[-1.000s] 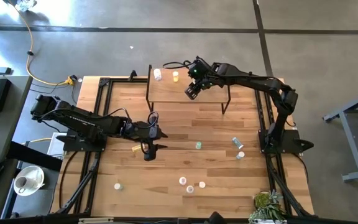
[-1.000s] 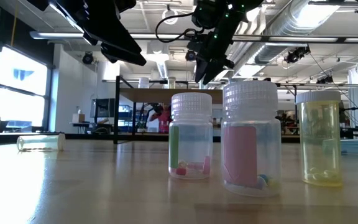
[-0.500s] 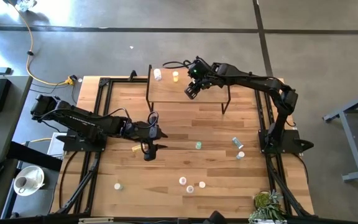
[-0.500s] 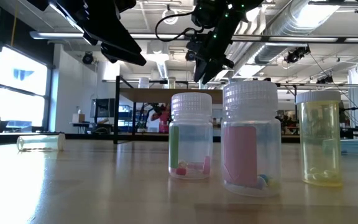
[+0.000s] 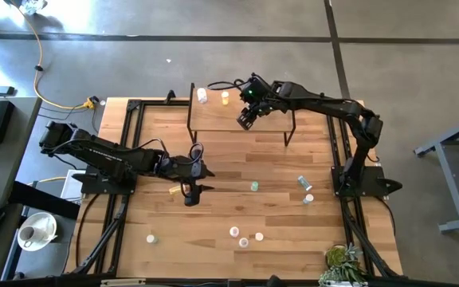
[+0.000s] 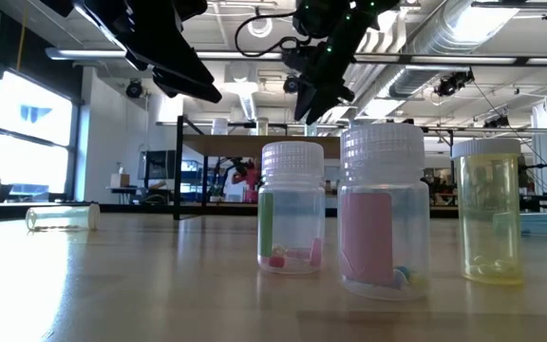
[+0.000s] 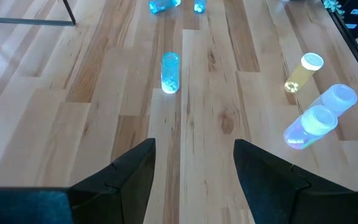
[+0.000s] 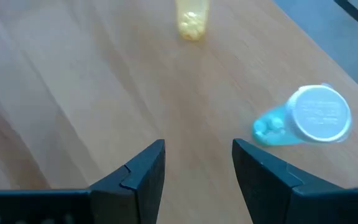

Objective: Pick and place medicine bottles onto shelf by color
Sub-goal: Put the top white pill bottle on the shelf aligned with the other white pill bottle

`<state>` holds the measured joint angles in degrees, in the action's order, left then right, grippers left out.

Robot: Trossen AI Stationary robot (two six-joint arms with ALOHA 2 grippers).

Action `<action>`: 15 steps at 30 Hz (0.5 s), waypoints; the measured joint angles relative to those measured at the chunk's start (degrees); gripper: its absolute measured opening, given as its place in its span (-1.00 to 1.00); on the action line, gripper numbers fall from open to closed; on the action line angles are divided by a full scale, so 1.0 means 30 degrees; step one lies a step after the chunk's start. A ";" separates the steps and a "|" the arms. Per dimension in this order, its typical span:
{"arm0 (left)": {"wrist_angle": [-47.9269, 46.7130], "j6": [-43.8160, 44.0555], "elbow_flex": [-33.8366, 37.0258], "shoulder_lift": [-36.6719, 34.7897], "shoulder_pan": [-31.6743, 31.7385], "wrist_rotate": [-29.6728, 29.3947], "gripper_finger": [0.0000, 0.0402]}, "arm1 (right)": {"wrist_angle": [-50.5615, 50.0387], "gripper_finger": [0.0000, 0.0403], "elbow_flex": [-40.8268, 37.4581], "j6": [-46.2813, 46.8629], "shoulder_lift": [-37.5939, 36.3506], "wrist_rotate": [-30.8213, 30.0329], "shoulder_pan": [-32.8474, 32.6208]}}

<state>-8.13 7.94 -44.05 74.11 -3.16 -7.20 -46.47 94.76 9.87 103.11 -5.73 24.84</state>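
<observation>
The shelf, a small light-wood board on black legs, stands at the table's far side. A yellow bottle and a pale bottle with a white cap sit on its far left part. My right gripper hovers open above the shelf board, near those two, with nothing between its fingers. My left gripper hangs open above the table's left middle, empty. A green bottle stands on the table to its right.
Loose bottles dot the table: teal ones at the right, three near the front edge, one at the front left, a yellow one beside my left gripper. A plant sits at the front right corner.
</observation>
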 joint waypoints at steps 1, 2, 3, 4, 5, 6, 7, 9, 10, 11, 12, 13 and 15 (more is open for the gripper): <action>-0.0080 0.0003 0.0000 -0.0005 0.0000 0.0039 0.03 | -0.0134 -0.11 0.0000 -0.0161 -0.0109 0.0064 -0.0056; -0.0202 0.0047 0.0000 -0.0045 0.0000 0.0141 0.03 | -0.0322 -0.11 0.0000 -0.0326 -0.0210 0.0057 -0.0136; -0.0333 0.0165 0.0000 -0.0092 0.0000 0.0237 0.03 | -0.0404 -0.11 0.0000 -0.0396 -0.0349 0.0064 -0.0225; -0.0486 0.0343 0.0000 -0.0164 0.0000 0.0308 0.03 | -0.0515 -0.11 0.0000 -0.0395 -0.0529 0.0051 -0.0295; -0.0672 0.0529 0.0000 -0.0257 -0.0007 0.0334 0.03 | -0.0662 -0.11 0.0000 -0.0403 -0.0763 0.0068 -0.0360; -0.0792 0.0693 0.0000 -0.0344 -0.0004 0.0342 0.03 | -0.0854 -0.11 0.0000 -0.0400 -0.0995 0.0067 -0.0449; -0.0969 0.0793 0.0000 -0.0465 -0.0007 0.0342 0.03 | -0.0954 -0.11 0.0000 -0.0396 -0.1245 0.0064 -0.0597; -0.1347 0.0827 0.0000 -0.0783 0.0000 0.0346 0.03 | -0.1401 -0.11 0.0000 -0.0403 -0.1750 0.0050 -0.0819; -0.1416 0.0865 -0.0003 -0.0924 -0.0007 0.0342 0.03 | -0.1617 -0.11 0.0000 -0.0401 -0.2009 0.0029 -0.0978; -0.1609 0.0928 -0.0005 -0.1117 -0.0002 0.0342 0.03 | -0.1774 -0.11 0.0000 -0.0396 -0.2279 0.0021 -0.1112; -0.1880 0.1041 0.0000 -0.1351 -0.0003 0.0348 0.03 | -0.2051 -0.11 0.0000 -0.0399 -0.2502 0.0002 -0.1314; -0.1941 0.1196 0.0000 -0.1531 0.0000 0.0335 0.03 | -0.2294 -0.11 0.0000 -0.0403 -0.2782 -0.0037 -0.1520; -0.2350 0.1339 -0.0007 -0.1969 0.0000 0.0343 0.03 | -0.2802 -0.11 0.0000 -0.0405 -0.3289 -0.0077 -0.1892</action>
<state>-15.18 11.96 -44.07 68.20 -3.16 -6.17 -54.87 94.76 8.66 93.24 -5.96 19.16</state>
